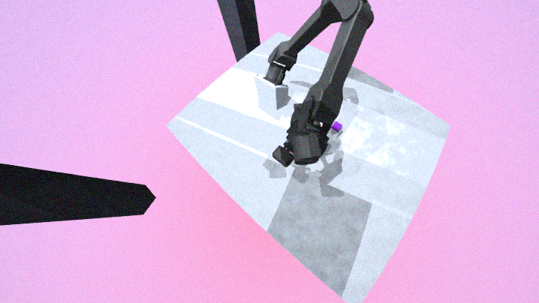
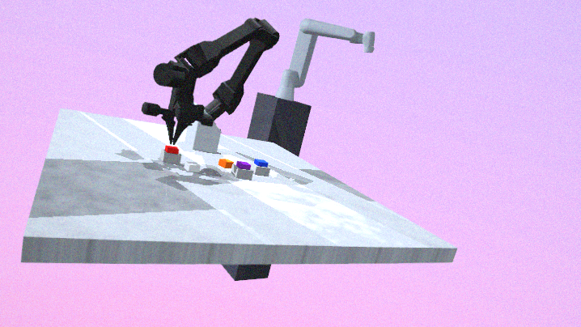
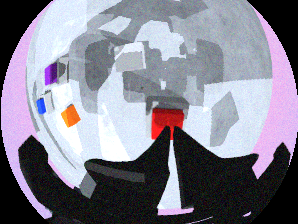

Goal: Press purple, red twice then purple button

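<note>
Gripper: my gripper (image 2: 173,142) was pointed straight down with its two fingers pressed together into one narrow tip, nothing between them.
Contact: in the exterior view the tip met the top of the red button (image 2: 171,149); in the wrist view the closed fingers ran up to the near edge of the red cap (image 3: 166,123). I could not tell how far the cap was pushed in.
Red button: it sat on a pale grey base toward the far-left part of the desk (image 2: 121,227), well in from every edge.
Purple button: the purple button (image 2: 243,165) stood on its own grey base further toward the right edge, well apart from my tip. From the top view it showed just beside my forearm (image 1: 336,126).
Orange button: the orange button (image 2: 226,163) lay just left of the purple one, between it and the red button.
Blue button: the blue button (image 2: 260,162) sat just beyond the purple one, toward the far edge.
Small grey block: a low pale block (image 2: 192,166) rested near the red button's base on its right side, apart from my fingers.
Arm: my dark arm (image 2: 227,53) arched up from the white mount (image 2: 206,138) near the far edge and folded back down over the red button.
Wrist view: purple (image 3: 52,71), blue (image 3: 41,104) and orange (image 3: 69,116) showed together off to the left.
</note>
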`<action>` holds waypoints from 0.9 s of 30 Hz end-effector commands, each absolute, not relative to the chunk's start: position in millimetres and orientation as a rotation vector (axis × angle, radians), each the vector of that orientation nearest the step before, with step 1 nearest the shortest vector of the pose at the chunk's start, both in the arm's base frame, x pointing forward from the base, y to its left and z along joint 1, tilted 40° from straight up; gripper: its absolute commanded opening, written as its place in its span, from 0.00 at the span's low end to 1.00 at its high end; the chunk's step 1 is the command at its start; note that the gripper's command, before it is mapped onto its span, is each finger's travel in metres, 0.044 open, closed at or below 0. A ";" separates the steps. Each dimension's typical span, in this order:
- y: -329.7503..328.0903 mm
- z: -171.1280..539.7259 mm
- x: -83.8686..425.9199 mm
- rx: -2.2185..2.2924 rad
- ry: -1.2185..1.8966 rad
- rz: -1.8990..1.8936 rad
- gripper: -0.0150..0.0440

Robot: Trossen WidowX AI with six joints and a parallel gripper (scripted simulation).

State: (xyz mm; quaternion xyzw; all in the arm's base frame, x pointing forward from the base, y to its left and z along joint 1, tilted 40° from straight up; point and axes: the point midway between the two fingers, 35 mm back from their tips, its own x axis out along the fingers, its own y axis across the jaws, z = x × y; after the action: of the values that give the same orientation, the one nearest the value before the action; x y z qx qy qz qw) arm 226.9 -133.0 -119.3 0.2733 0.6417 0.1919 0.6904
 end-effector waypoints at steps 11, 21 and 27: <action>-120.3 -130.2 226.1 0.626 1.439 0.432 0.29; -120.3 -130.2 226.1 0.626 1.439 0.432 0.29; -124.2 -128.2 227.0 0.614 1.437 0.432 0.29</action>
State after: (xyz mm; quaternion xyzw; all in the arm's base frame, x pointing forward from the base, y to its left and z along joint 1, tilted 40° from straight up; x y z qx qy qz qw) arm 227.2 -122.7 -130.2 0.2742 0.6423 0.1934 0.6891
